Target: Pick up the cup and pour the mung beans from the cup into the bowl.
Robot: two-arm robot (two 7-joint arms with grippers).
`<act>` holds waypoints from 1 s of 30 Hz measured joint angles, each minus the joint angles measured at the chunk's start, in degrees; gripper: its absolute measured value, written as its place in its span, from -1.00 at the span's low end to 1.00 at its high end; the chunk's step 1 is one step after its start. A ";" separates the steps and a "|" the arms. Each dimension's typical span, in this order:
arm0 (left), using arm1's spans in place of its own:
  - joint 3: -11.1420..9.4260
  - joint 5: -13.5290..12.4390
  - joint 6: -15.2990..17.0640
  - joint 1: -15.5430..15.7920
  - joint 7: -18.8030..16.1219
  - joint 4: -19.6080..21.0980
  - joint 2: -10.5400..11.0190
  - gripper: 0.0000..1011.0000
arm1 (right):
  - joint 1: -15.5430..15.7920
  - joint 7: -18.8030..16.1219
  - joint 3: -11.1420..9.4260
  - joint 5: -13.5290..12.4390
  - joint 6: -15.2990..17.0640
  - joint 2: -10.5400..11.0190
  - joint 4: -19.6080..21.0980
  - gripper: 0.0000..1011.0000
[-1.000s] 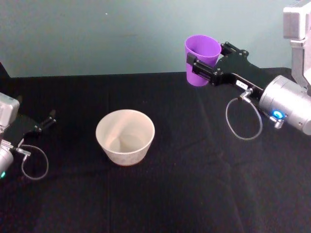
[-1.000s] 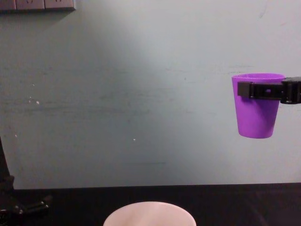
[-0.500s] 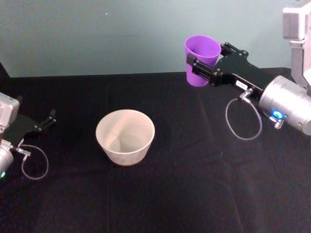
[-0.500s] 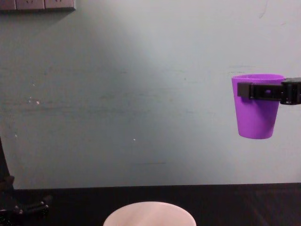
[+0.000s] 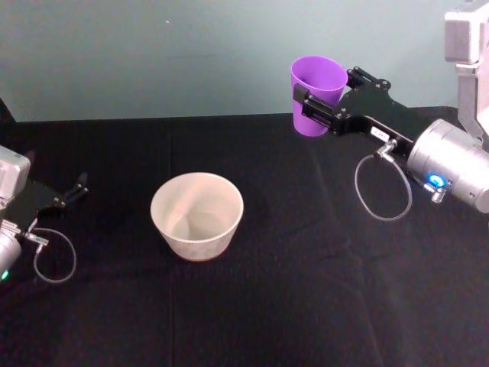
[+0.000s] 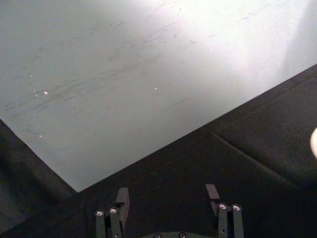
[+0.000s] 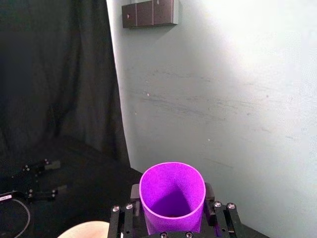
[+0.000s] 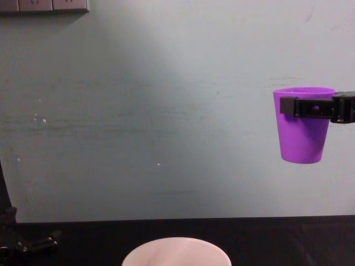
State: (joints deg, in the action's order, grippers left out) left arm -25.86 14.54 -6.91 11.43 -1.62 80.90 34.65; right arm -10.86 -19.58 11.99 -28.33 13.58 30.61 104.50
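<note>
The purple cup (image 5: 316, 94) hangs upright high above the table at the back right, with my right gripper (image 5: 321, 105) shut around its upper wall. From the side the cup (image 8: 303, 132) is level, well above and to the right of the bowl (image 8: 176, 251). The cup's inside (image 7: 172, 195) looks purple; no beans are visible in it. The white bowl (image 5: 197, 214) stands on the black cloth left of centre, and its inside looks bare. My left gripper (image 5: 72, 193) rests open at the table's left edge, nothing between its fingers (image 6: 122, 199).
A black cloth (image 5: 290, 290) covers the table, with a pale green wall (image 5: 153, 53) behind it. A grey outlet strip (image 8: 43, 5) sits high on the wall. A cable loop (image 5: 382, 191) hangs under the right wrist.
The right gripper and cup have stayed in place. The left gripper has also stayed still at the left edge.
</note>
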 joint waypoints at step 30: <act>0.00 0.00 0.00 0.00 0.00 0.00 0.00 0.98 | 0.00 0.00 0.00 0.00 0.00 0.00 0.00 0.45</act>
State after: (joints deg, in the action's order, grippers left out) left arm -25.86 14.54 -6.91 11.43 -1.62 80.90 34.65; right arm -10.86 -19.58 11.99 -28.34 13.58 30.61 104.50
